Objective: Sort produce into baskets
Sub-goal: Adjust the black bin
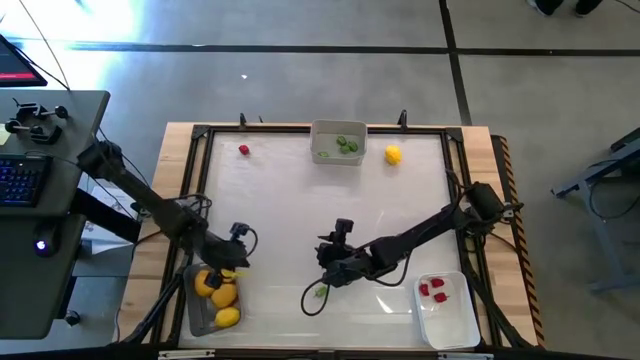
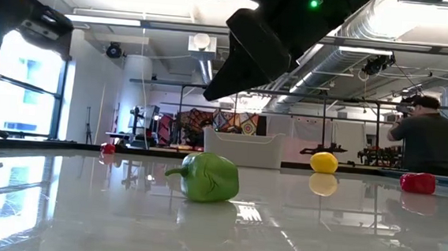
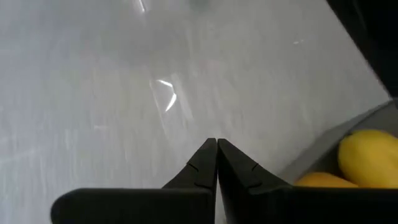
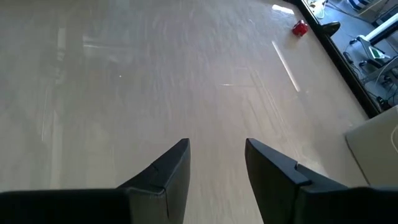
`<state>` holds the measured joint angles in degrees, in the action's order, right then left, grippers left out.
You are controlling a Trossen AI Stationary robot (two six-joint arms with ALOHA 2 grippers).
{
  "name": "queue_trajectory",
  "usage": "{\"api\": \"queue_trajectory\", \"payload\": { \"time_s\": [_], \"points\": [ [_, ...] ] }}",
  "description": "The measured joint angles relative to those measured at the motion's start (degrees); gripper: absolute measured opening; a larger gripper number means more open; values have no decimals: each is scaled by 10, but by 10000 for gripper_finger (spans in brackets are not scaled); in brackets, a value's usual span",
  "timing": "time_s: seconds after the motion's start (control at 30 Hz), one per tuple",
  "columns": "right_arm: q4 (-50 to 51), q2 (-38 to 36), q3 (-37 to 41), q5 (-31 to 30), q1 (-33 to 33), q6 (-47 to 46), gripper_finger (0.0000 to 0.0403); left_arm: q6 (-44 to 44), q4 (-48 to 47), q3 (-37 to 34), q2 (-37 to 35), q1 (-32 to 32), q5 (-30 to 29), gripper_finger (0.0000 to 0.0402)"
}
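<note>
A green piece of produce (image 1: 321, 291) (image 2: 208, 177) rests on the table near the front, just nearer the front edge than my right gripper (image 1: 325, 262) (image 4: 216, 155). That gripper hangs open above the bare table with nothing between its fingers. My left gripper (image 1: 238, 266) (image 3: 216, 155) is shut and empty, over the table beside the near-left basket (image 1: 200, 318) (image 3: 323, 149), which holds orange and yellow fruit (image 1: 216, 292) (image 3: 372, 158). A loose lemon (image 1: 393, 154) (image 2: 324, 162) and a red bell pepper (image 1: 244, 150) (image 4: 300, 28) lie at the far side.
The far-middle basket (image 1: 338, 130) (image 2: 244, 149) holds green pieces. The near-right white basket (image 1: 455, 325) holds red pieces (image 1: 432, 290). A wooden frame (image 1: 190, 200) borders the table. A person (image 2: 425, 136) stands in the room beyond the table. The table's middle is open.
</note>
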<state>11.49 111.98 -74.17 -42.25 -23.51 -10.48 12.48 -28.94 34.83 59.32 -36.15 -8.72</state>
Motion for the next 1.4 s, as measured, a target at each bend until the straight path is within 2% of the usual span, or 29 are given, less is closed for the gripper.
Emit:
{"api": "queue_trajectory", "payload": {
  "time_s": [0.23,0.37,0.53,0.8,1.0,1.23,1.4],
  "points": [
    [0,0,0,0,0,2,144,82,-156,49,-27,-57,-3,0],
    [0,0,0,0,0,2,144,104,-189,58,-17,-96,22,0],
    [0,0,0,0,0,2,144,138,-234,58,23,-116,-25,0],
    [0,0,0,7,0,0,144,97,-234,58,104,-127,-123,0],
    [28,-22,0,7,-6,-29,144,99,-227,60,110,-130,-149,0],
    [138,-81,0,3,-9,-136,144,42,-151,68,91,-143,-180,0],
    [277,-113,0,7,-14,-237,144,56,-144,68,73,-151,-216,0]
  ]
}}
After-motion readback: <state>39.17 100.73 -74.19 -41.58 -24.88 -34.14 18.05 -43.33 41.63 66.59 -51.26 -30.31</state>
